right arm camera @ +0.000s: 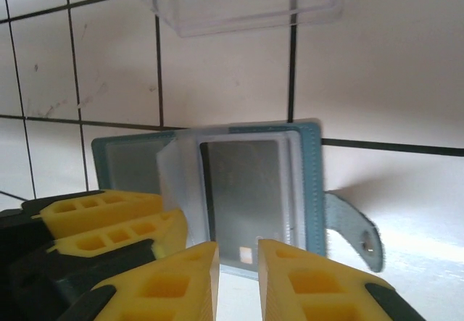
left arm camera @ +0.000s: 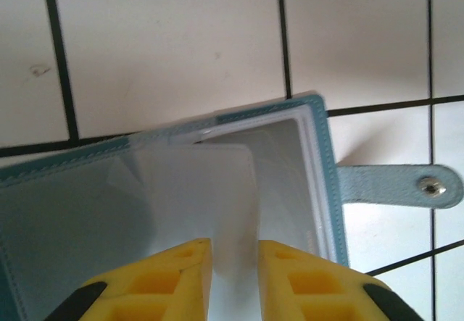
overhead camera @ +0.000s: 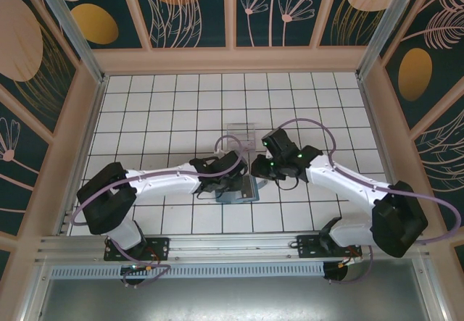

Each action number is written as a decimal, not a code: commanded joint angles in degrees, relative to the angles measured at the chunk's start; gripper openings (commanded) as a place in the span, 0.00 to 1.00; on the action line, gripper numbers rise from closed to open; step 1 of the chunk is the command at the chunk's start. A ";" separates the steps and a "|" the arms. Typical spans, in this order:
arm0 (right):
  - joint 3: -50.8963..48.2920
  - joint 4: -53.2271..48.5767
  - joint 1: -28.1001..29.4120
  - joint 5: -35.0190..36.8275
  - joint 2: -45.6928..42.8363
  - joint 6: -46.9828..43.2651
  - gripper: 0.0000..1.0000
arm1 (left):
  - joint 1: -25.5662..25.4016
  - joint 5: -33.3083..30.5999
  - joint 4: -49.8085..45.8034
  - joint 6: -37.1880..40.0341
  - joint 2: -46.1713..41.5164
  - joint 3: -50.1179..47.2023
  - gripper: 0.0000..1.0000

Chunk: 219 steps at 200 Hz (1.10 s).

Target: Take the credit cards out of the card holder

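step: early, I reckon. The holder (overhead camera: 239,190) lies open on the worktop (overhead camera: 159,111), near the tray (right arm camera: 232,2), with a grey card (right arm camera: 246,198) tucked in its sleeve
left hand (left arm camera: 234,252): fingers a narrow gap apart, pale sheet (left arm camera: 203,198) running into the gap. Card or sleeve page, pinched or not, can't tell
right hand (right arm camera: 238,252): narrow gap too, well above the holder's far right corner. Not gripping it
next: probably a straight slide out along the sleeve, with the holder pinned so it doesn't drag
arms: both reach in to the middle, hands close side by side
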 commanded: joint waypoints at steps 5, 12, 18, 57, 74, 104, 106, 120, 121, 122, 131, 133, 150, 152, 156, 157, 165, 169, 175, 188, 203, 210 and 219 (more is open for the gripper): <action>1.97 0.80 1.73 -1.74 3.04 1.34 0.22 | 0.36 -0.45 1.01 -1.22 -2.32 -2.33 0.27; 2.07 0.96 2.18 -1.74 3.78 1.45 0.22 | 0.44 -0.62 1.01 -1.32 -2.73 -2.74 0.27; 2.07 1.22 2.44 -1.89 4.43 1.47 0.22 | 0.37 -0.84 0.81 -1.40 -3.12 -3.10 0.27; 2.37 2.53 3.85 -2.78 7.56 2.19 0.22 | 0.40 -3.37 -2.60 -1.76 -6.01 -4.66 0.29; 2.83 2.79 4.38 -2.89 8.69 2.30 0.22 | 0.40 -4.48 -4.22 -1.97 -7.17 -5.48 0.29; 3.94 2.66 5.02 -2.64 10.28 2.52 0.22 | 0.36 -6.47 -7.73 -2.10 -8.37 -6.51 0.29; 3.99 2.62 5.09 -2.63 10.38 2.53 0.22 | 0.36 -6.57 -7.98 -2.16 -8.50 -6.54 0.28; 4.58 2.15 5.36 -1.92 10.86 2.66 0.22 | 0.49 -7.39 -9.99 -2.43 -8.92 -6.76 0.28; 4.57 2.10 5.37 -1.79 10.89 2.67 0.22 | 0.51 -7.48 -10.11 -2.44 -8.92 -6.76 0.28; 4.57 2.03 5.37 -1.72 10.94 2.68 0.22 | 0.52 -7.53 -10.22 -2.44 -8.97 -6.71 0.28; 5.07 0.98 5.59 -0.34 11.39 2.61 0.22 | 0.52 -7.99 -11.48 -2.38 -9.25 -6.52 0.28; 5.24 0.57 5.63 0.08 11.53 2.55 0.22 | 0.49 -8.14 -11.73 -2.39 -9.27 -6.43 0.28; 6.40 -2.16 5.99 3.00 12.62 2.09 0.22 | 0.58 -9.05 -14.13 -2.23 -9.35 -5.18 0.27; 6.45 -2.32 5.99 3.18 12.72 1.96 0.22 | 0.57 -9.17 -14.39 -2.24 -9.36 -4.96 0.27; 6.47 -2.66 5.98 3.55 12.89 1.88 0.22 | 0.56 -9.28 -14.71 -2.13 -9.42 -4.71 0.27; 6.49 -2.68 5.99 3.63 12.91 1.88 0.22 | 0.54 -9.26 -14.85 -2.11 -9.39 -4.55 0.27; 6.50 -3.01 5.99 4.09 13.10 1.80 0.22 | 0.64 -9.50 -15.44 -1.88 -9.60 -3.64 0.27; 6.42 -3.03 5.99 4.25 13.11 1.76 0.22 | 0.62 -9.68 -15.73 -1.80 -9.64 -3.19 0.28; 6.28 -3.11 5.99 4.43 13.19 1.70 0.22 | 0.65 -9.84 -16.04 -1.60 -9.86 -2.57 0.28; 6.15 -3.28 5.99 4.67 13.28 1.62 0.22 | 0.67 -9.88 -16.44 -1.02 -9.98 -0.91 0.28; 5.83 -3.18 5.93 4.93 13.16 1.51 0.22 | 0.72 -9.46 -16.38 -0.31 -9.90 1.12 0.28; 5.53 -3.05 5.84 4.94 13.10 1.45 0.22 | 0.73 -8.93 -15.86 0.09 -9.71 1.28 0.28; 5.24 -2.83 5.72 4.81 13.10 1.37 0.22 | 0.76 -7.81 -14.55 0.51 -9.46 3.31 0.28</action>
